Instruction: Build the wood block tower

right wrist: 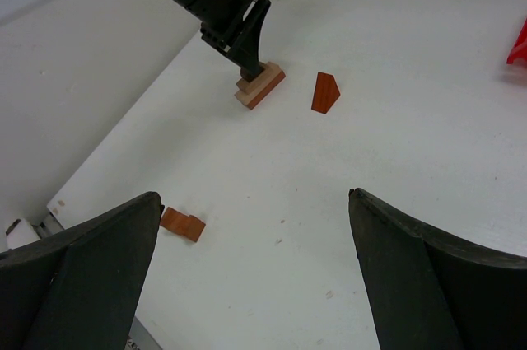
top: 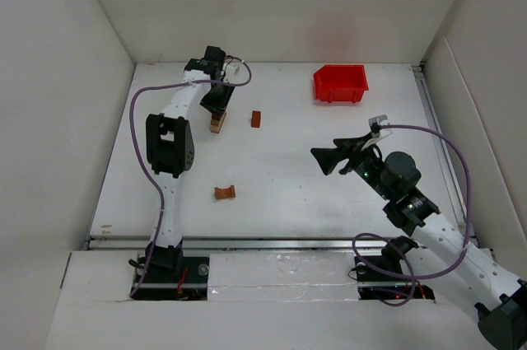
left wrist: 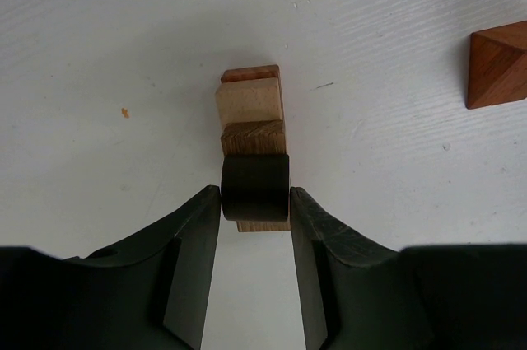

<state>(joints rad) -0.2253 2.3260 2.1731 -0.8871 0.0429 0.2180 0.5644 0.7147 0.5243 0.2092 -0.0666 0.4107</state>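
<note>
From above, the tower (top: 217,125) stands near the far-left corner of the table (top: 280,226), and the left gripper (top: 217,109) hangs directly over it. The step in hand looks like seating the top piece. Doing it well means parting the jaws evenly and lifting straight up, with no sideways drag on so narrow a stack. A loose reddish block (top: 256,119) lies near the tower toward the middle, and an arched block (top: 225,193) lies well apart toward the near edge. A red bin (top: 340,83) sits by the far edge, right of centre, and none of these blocks a vertical exit. The right gripper (top: 325,159) hovers over the right half, well apart from the tower. In the left wrist view, a dark block (left wrist: 255,181) sits atop the tower (left wrist: 249,103), over its brown, tan and reddish layers. The left gripper (left wrist: 255,202) has its fingers (left wrist: 193,239) close against the dark block's two sides. I cannot tell whether they press it or merely stand beside it. The reddish block (left wrist: 498,66) shows near the picture's right edge, apart from the fingers. In the right wrist view, the right gripper (right wrist: 254,198) is spread wide and holds nothing. Beyond it the left gripper (right wrist: 243,45) meets the tower (right wrist: 260,85), with the reddish block (right wrist: 325,92) near it and the arched block (right wrist: 183,224) closer to the camera.
</note>
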